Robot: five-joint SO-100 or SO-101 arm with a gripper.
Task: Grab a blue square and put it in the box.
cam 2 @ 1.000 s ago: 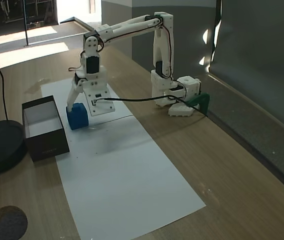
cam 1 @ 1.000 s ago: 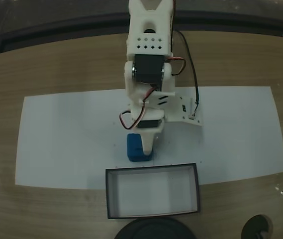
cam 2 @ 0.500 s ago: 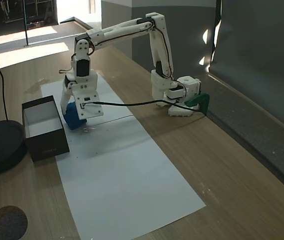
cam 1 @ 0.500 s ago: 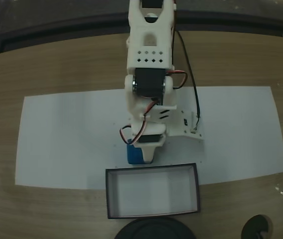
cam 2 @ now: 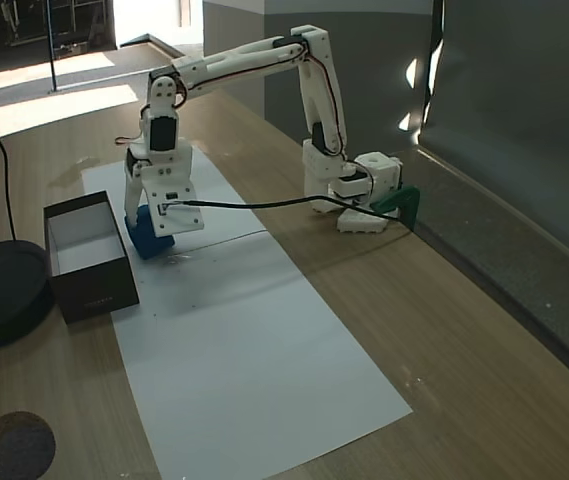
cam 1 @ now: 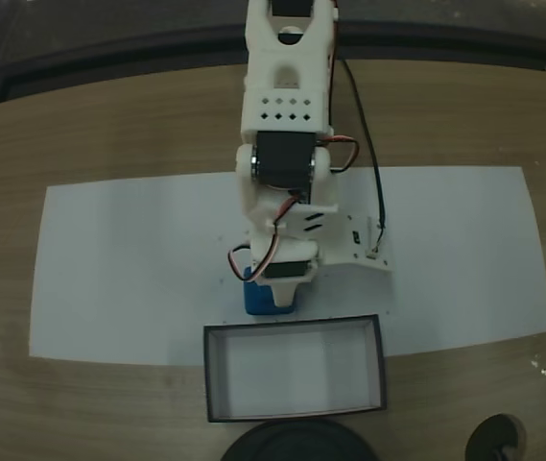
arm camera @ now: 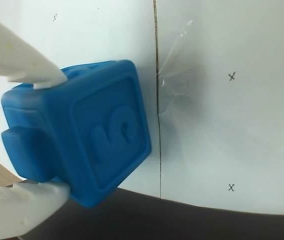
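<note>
Since 1 second ago your arm barely moved the gripper and the blue square; in a fixed view the block stayed just beside the near wall of the box. Your 2 fingers were pinched on opposite faces of the block, which showed a raised 5 in the wrist view. It looked tilted, possibly lifted off the white paper. The box lay straight ahead of the gripper, its long axis across your path, so the carry probably needed height over the wall.
</note>
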